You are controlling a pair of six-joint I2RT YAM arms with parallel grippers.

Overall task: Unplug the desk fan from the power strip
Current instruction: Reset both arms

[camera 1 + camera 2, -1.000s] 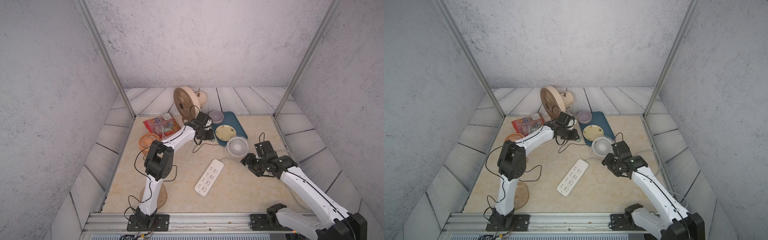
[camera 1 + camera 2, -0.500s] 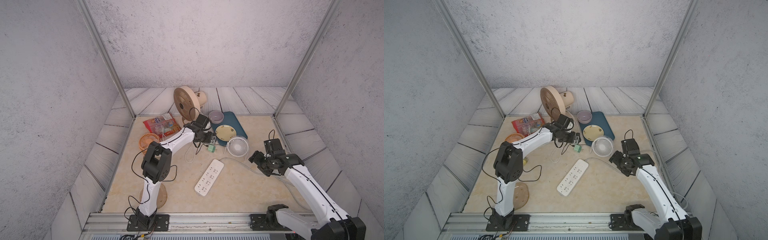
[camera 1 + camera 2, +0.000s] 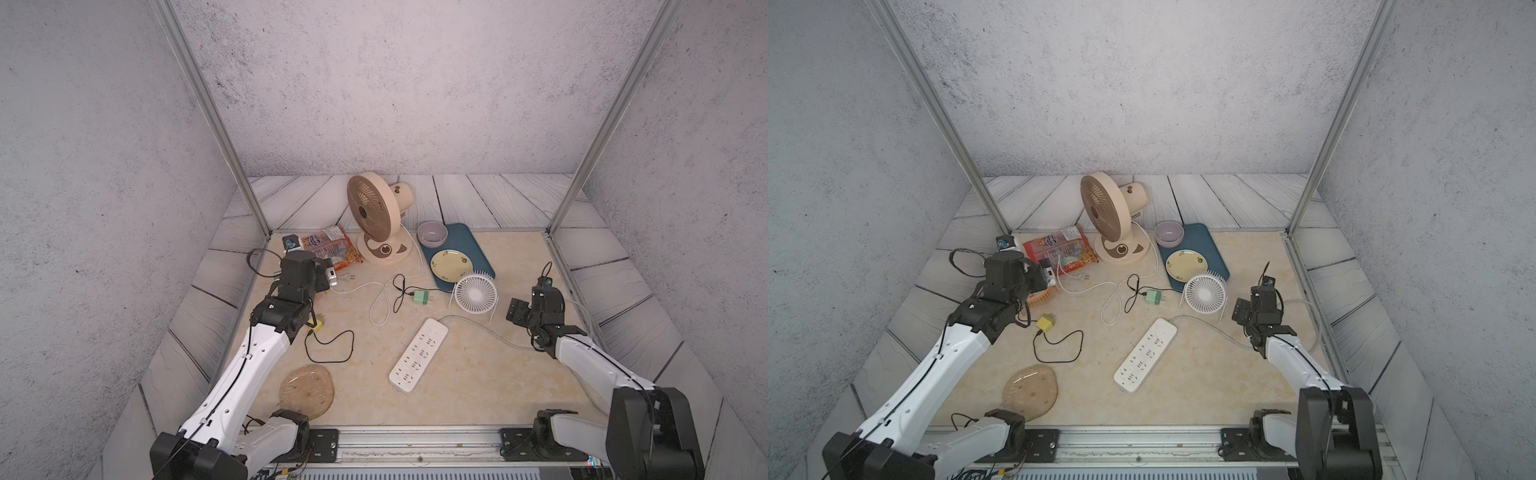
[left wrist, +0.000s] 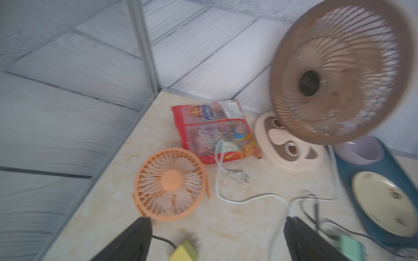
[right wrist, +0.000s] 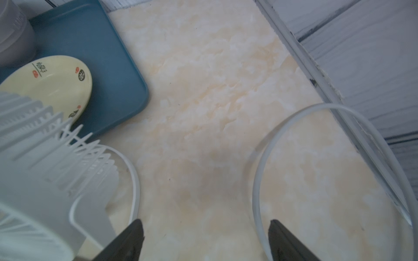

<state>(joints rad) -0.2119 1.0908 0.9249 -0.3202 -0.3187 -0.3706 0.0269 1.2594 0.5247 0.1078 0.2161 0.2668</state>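
Note:
The white power strip (image 3: pixel 417 355) (image 3: pixel 1144 355) lies flat in the middle of the table, and I see no plug in its sockets. Its thick white cable (image 5: pixel 255 180) loops off to the right. The beige desk fan (image 3: pixel 372 216) (image 4: pixel 339 74) stands at the back. Its white cord ends in a plug (image 3: pixel 347 277) (image 4: pixel 239 177) lying loose on the table. My left gripper (image 4: pixel 217 226) hovers open and empty at the left, above a yellow adapter (image 3: pixel 1045 323). My right gripper (image 5: pixel 205 228) is open and empty at the right, beside the small white fan (image 3: pixel 476 295).
A green adapter (image 3: pixel 420 297) with a black cord lies mid-table. A small orange fan (image 4: pixel 169 183) and a snack packet (image 3: pixel 332 247) sit at the left. The blue tray (image 3: pixel 478 253) holds a plate (image 3: pixel 451 264) and a bowl (image 3: pixel 432 232). An amber dish (image 3: pixel 306 390) lies near the front.
My left arm has drawn back from the middle to the left and its jaws have opened; the green adapter now lies on the table. My right arm has pulled back right, jaws wider.

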